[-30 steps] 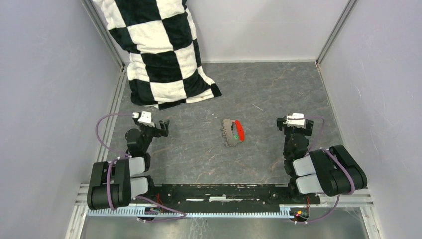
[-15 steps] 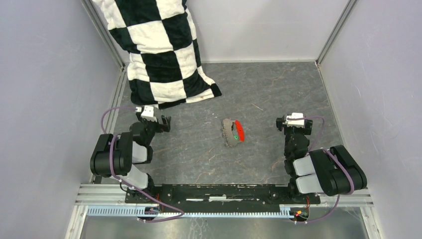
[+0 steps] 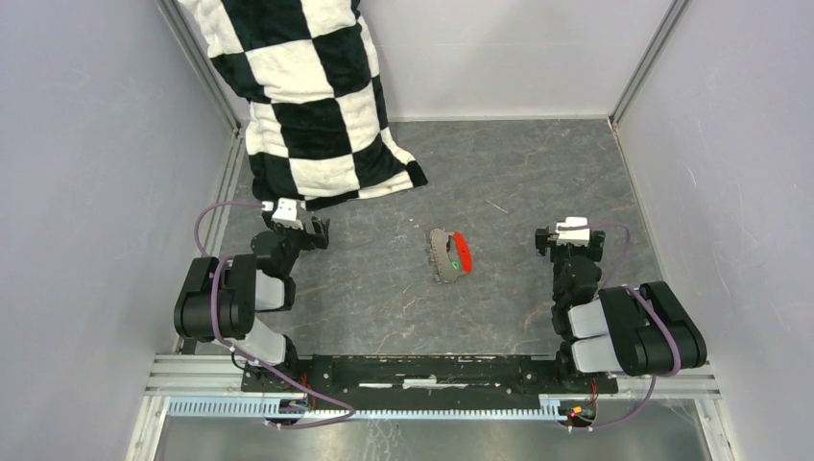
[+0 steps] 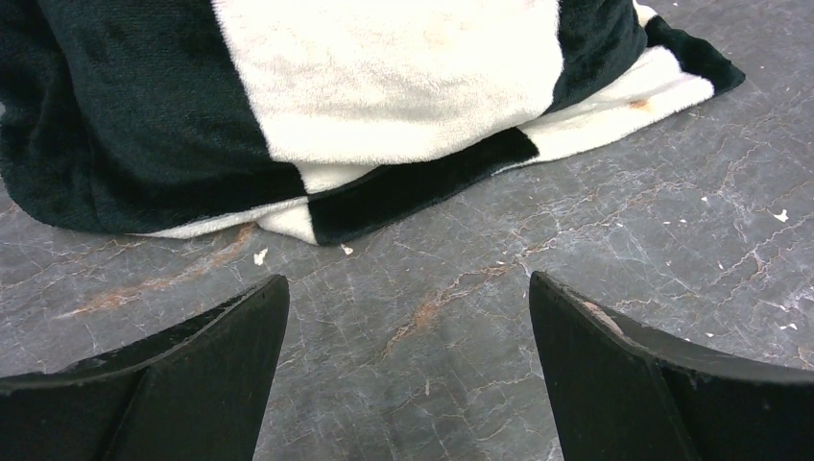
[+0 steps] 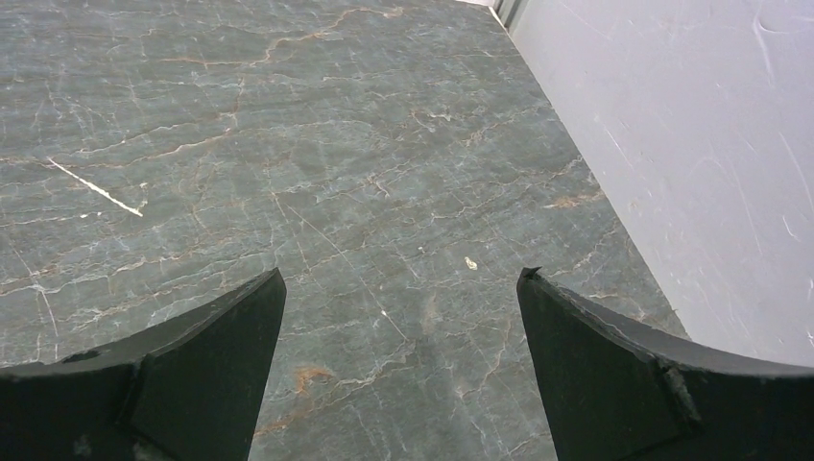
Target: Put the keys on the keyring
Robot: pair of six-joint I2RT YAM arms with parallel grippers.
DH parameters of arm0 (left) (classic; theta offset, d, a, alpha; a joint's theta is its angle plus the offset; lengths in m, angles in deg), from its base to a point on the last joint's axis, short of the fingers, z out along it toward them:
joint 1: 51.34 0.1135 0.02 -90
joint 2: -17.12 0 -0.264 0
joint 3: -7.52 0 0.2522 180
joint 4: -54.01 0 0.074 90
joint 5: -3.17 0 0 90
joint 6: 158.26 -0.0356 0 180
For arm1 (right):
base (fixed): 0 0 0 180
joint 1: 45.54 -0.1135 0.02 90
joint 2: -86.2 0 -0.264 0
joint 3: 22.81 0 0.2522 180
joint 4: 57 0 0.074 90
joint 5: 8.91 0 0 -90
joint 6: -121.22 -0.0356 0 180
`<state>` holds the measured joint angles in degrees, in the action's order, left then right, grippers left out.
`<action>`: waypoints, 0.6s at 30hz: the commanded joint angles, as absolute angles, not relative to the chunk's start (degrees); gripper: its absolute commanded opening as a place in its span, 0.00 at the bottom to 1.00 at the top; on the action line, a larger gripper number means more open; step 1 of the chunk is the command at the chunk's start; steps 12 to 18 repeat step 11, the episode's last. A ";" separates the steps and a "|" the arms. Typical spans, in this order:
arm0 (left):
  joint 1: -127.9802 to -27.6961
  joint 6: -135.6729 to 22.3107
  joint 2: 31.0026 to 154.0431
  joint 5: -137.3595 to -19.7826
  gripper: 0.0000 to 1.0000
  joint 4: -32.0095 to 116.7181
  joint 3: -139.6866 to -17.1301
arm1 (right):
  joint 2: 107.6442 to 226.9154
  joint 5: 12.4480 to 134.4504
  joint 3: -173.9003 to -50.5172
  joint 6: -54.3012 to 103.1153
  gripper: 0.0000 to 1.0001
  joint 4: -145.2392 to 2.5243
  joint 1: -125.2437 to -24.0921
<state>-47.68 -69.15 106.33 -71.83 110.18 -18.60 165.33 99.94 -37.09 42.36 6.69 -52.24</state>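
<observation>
While the keyring [image 3: 455,254] lies at the middle of the surface [image 3: 538,163], well apart from both arms, a green key tag [image 3: 450,264] is seen against it; a black one cannot be made out. The left hand [image 4: 408,279] is spread wide and empty, pointed at a checkered blanket [image 4: 384,86]. The right hand [image 5: 401,279], equally wide and empty, is turned toward the wall [image 5: 691,144].

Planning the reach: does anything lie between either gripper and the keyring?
Nothing visible does. Only bare table lies between the left gripper and the keyring, and between it and the right gripper. The checkered blanket sits farther back, off both paths.
</observation>
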 commanded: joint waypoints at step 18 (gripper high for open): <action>-48.08 -67.91 105.64 -73.62 1.00 111.82 -18.49 | 164.69 99.09 -32.45 41.60 0.98 8.09 -52.05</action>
